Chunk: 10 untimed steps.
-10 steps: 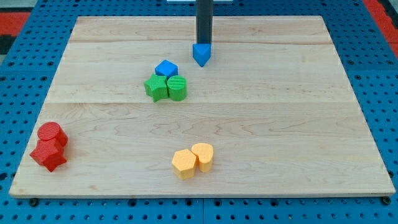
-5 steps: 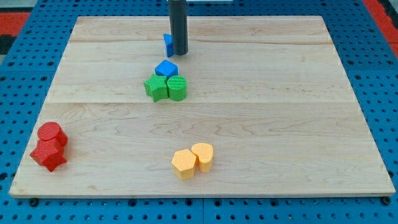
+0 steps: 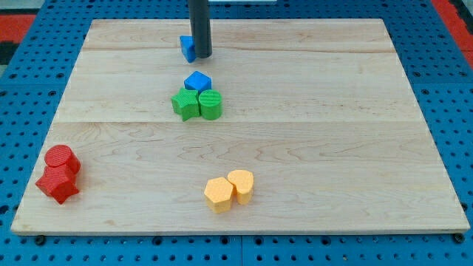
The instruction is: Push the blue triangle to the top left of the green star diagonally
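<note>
A light wooden table (image 3: 310,148) fills the view, resting on a blue pegboard. Near the view's top, a little left of centre, a dark upright rod comes down to the board; my tip (image 3: 200,56) sits at its lower end, pressed against the right side of the blue triangle (image 3: 187,49), which peeks out on the rod's left and is partly hidden by it. There is no gripper on this arm, so nothing opens or closes; the rod only pushes. Below the triangle, apart from it, is a tight cluster: a blue block (image 3: 197,81), whose shape is hard to make out, touching the green star (image 3: 185,104) at its lower left and a green cylinder (image 3: 211,105) at its lower right. Two red blocks (image 3: 59,174) sit together near the view's bottom left corner, and two yellow blocks (image 3: 229,190) sit side by side near the bottom centre. Judging by this layout, the task looks partly done: the triangle lies above the star, level with it or barely to its left. What seems left is a further push toward the view's left, and perhaps slightly downward, so it rests clearly on the star's upper-left diagonal.
</note>
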Each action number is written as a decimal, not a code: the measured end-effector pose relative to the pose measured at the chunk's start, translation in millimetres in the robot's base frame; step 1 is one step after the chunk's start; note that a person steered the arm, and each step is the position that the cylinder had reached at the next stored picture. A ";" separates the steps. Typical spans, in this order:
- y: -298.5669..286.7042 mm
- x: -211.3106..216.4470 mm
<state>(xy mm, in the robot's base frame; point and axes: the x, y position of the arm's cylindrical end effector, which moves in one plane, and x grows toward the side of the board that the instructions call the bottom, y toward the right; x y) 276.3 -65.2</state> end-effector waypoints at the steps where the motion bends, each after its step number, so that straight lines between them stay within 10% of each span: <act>1: 0.0 -23.9; 7: -102.4 -48.3; 10: -74.7 19.5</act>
<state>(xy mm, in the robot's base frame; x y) 295.8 -139.8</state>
